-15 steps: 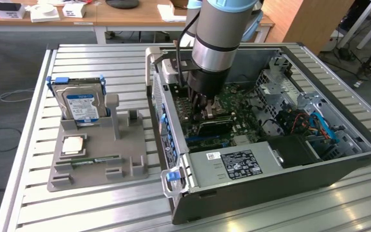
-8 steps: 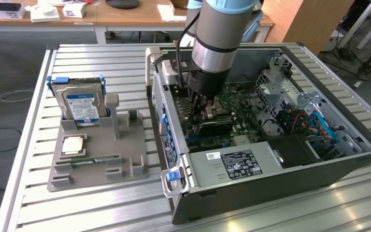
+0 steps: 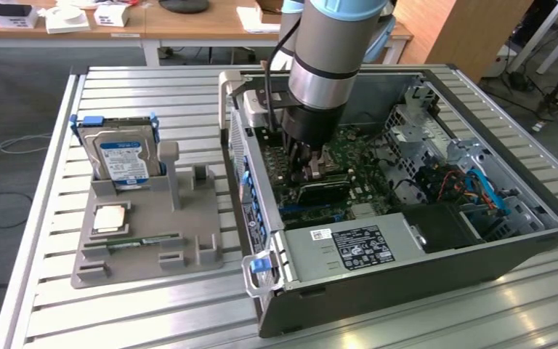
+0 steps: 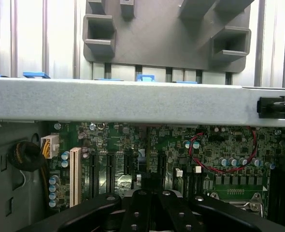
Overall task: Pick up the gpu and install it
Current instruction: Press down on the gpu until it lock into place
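- Arm (image 3: 330,58) reaches down into the open PC case (image 3: 511,251), over the motherboard (image 3: 352,171).
- Gripper (image 3: 308,161) fingers are together, low among the expansion slots (image 4: 108,171).
- Gpu (image 3: 320,191): dark card lying just below the gripper on the board; can't tell if it's held or seated.
- Wrist view: gripper (image 4: 152,198) sits right above the slots; case wall (image 4: 133,99) crosses behind.
- Grey fixture tray (image 3: 148,243) on the table, on the exterior view's left, carries a hard drive (image 3: 122,156), a chip (image 3: 110,218) and a RAM stick (image 3: 143,241).
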Motion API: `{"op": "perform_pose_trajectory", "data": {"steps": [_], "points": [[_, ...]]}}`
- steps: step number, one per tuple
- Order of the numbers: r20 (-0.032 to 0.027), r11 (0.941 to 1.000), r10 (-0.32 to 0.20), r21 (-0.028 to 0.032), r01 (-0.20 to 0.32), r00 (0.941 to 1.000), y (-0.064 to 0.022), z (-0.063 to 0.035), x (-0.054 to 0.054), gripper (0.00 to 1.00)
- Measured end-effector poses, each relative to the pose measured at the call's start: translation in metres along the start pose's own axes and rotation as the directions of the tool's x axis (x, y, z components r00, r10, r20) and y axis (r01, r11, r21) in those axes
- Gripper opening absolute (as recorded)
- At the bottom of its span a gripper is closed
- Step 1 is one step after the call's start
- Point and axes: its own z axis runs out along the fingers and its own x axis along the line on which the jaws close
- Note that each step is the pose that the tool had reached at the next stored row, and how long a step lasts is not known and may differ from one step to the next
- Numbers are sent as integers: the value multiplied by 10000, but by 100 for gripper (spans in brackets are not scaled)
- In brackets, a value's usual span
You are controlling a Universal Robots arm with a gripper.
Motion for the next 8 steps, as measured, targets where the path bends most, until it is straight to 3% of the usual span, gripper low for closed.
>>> {"op": "perform_pose_trajectory", "data": {"steps": [8], "points": [[1, 10000, 0, 1, 0, 10000, 0, 9, 0, 11]]}}
